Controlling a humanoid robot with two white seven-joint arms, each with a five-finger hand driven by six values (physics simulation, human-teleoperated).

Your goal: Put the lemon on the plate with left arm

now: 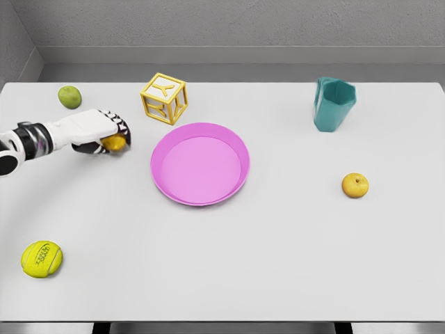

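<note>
Yellow lemon (115,143) left of empty pink plate (200,163).

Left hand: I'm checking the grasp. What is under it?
Under the left hand, a yellow lemon shows beneath its curled fingers. Most of the lemon is covered.

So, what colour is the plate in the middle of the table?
Pink-magenta; the plate shows best in the head view.

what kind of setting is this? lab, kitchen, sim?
Likely a simulated tabletop test scene: a plain white table against a bare grey wall, with unrelated props scattered on it, like a pink plate and a tennis ball.
</note>
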